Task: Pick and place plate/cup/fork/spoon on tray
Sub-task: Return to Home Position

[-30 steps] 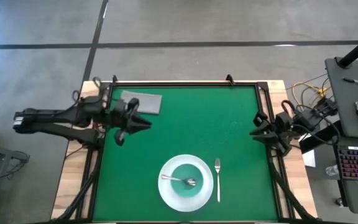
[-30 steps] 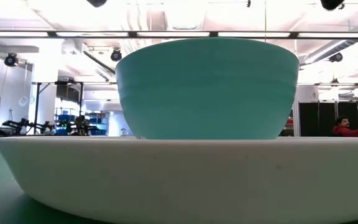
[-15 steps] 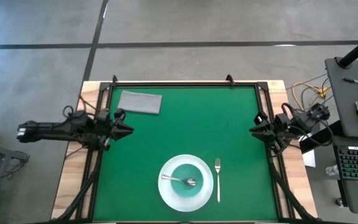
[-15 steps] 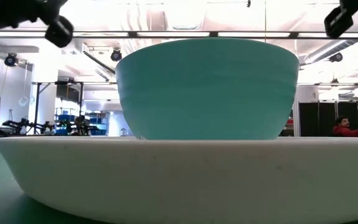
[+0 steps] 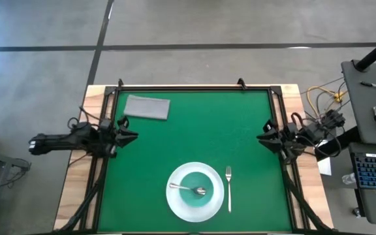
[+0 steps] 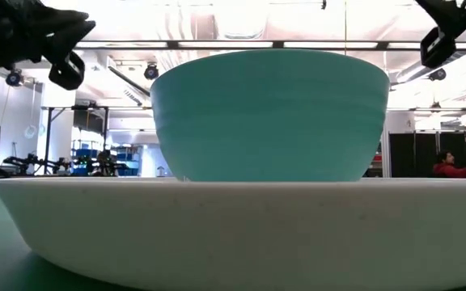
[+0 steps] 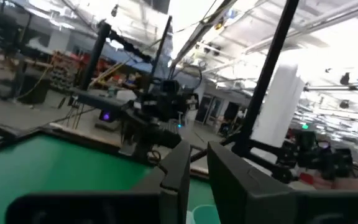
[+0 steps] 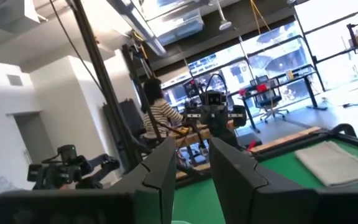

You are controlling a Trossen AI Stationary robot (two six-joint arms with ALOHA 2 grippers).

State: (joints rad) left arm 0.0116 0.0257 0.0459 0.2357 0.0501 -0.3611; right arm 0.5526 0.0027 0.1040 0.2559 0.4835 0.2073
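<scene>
Spoon (image 5: 187, 188) lies in cup (image 5: 205, 179) — well apart from left tool (image 5: 128, 134), right tool (image 5: 261, 138), both closed.

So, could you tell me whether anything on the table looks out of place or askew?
Nothing spilled or damaged. The spoon lies slanted in the cup, handle past its rim, cup on the plate. The fork lies straight beside the plate. Left gripper and right gripper sit at the edges of the table.
</scene>
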